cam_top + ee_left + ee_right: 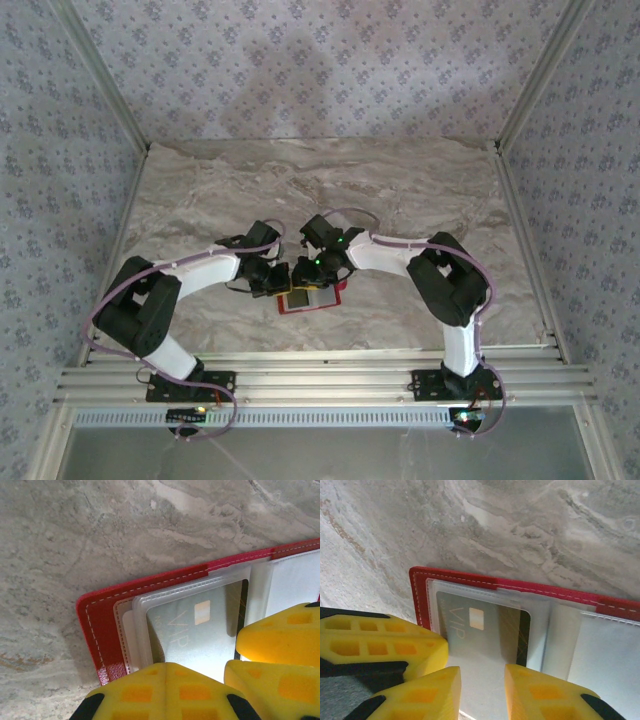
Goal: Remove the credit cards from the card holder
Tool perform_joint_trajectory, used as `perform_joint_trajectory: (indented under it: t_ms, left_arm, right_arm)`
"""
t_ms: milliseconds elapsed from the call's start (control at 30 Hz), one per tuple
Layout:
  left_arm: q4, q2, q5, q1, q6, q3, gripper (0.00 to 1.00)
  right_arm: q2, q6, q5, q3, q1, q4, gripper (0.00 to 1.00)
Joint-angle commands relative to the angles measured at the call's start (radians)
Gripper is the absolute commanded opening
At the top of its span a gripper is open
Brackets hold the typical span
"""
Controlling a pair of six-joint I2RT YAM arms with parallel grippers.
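Note:
The red card holder (312, 299) lies open on the table between both arms, its clear pockets facing up. A grey-silver credit card (480, 625) marked VIP, with a dark band on its right, sits in the left pocket, and the left wrist view shows this card (200, 630) too. My left gripper (172, 666) is shut, most likely on something thin, its tips at the near edge of that pocket. My right gripper (482, 680) is open, its two yellow fingers apart over the card's near part. Whether they touch the card I cannot tell.
The holder's right half (610, 650) shows pale pockets whose contents I cannot make out. The marble-patterned table (400, 190) stretches away behind the holder. Metal frame rails (320, 380) run along the near edge, and patterned walls close in the sides.

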Motion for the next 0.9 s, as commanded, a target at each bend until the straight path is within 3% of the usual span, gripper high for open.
perform_joint_trajectory:
  t_ms: [0,633,867]
  left_arm:
    - [-0.025,0.013,-0.023,-0.005,0.024,-0.005,0.0]
    - [-0.044,-0.002,-0.037,-0.005,0.025,-0.006,0.0]
    - [-0.045,-0.004,-0.037,-0.005,0.027,-0.002,0.0]
  right_arm:
    - [0.018,-0.014,0.026,0.007,-0.002,-0.039,0.3]
    - [-0.005,-0.051,0.152,0.007,0.004,-0.131,0.28]
    - [-0.06,-0.039,0.105,-0.014,0.005,-0.069,0.27]
